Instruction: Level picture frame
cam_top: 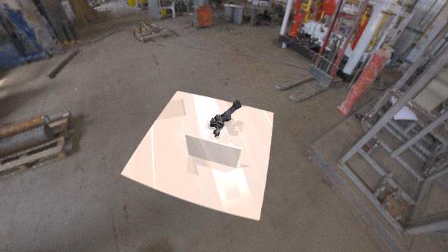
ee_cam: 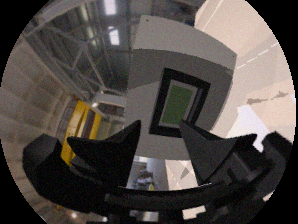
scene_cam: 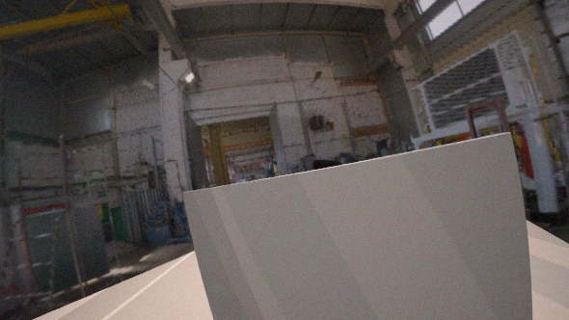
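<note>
The picture frame [ee_cam: 162, 100], black around a green picture, hangs on the grey wall panel [ee_cam: 170, 37] [cam_top: 212, 152] [scene_cam: 362, 231] in the wrist view. It looks tilted there, but so does the panel, and I cannot tell how far it is off level. The screw and notched strip are hidden behind it. My gripper [ee_cam: 160, 123] [cam_top: 216, 133] is open and empty. In the wrist view its fingertips show over the frame's lower part, apart, with neither seen gripping it. The top and exterior views show the panel's back, which hides the frame.
The panel stands upright on the pale table top [cam_top: 171, 167], with the arm [cam_top: 228, 114] on its far side in the top view. In the exterior view, no bit of the arm [scene_cam: 327, 164] shows over the panel's top edge.
</note>
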You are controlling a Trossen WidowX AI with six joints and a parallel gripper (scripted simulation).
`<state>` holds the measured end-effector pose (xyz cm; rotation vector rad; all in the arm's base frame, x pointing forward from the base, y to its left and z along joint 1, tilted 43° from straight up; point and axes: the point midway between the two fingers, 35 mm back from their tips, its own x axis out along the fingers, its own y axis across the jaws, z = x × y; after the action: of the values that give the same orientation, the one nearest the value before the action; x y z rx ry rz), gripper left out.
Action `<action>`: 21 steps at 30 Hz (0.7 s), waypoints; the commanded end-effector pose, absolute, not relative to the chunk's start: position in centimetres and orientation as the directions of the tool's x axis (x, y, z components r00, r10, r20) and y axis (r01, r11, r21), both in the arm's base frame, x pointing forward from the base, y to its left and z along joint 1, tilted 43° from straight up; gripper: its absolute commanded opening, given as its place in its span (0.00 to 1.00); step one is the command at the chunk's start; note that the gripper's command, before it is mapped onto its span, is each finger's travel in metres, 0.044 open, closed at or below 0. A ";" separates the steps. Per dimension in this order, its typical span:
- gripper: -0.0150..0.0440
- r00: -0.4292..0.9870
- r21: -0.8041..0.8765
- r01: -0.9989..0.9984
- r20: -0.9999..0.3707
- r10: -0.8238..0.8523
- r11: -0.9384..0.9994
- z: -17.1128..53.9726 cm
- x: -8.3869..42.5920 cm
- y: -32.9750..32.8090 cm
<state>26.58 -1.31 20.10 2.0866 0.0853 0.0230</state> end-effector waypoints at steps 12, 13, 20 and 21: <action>0.69 0.998 0.950 0.020 -0.001 0.062 -0.311 24.1 25.1 -3.3; 0.69 0.998 0.950 0.020 -0.001 0.062 -0.311 24.1 25.1 -3.3; 0.69 0.998 0.950 0.020 -0.001 0.062 -0.311 24.1 25.1 -3.3; 0.69 0.998 0.950 0.020 -0.001 0.062 -0.311 24.1 25.1 -3.3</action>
<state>25.16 -3.35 24.05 1.8925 0.0563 0.0401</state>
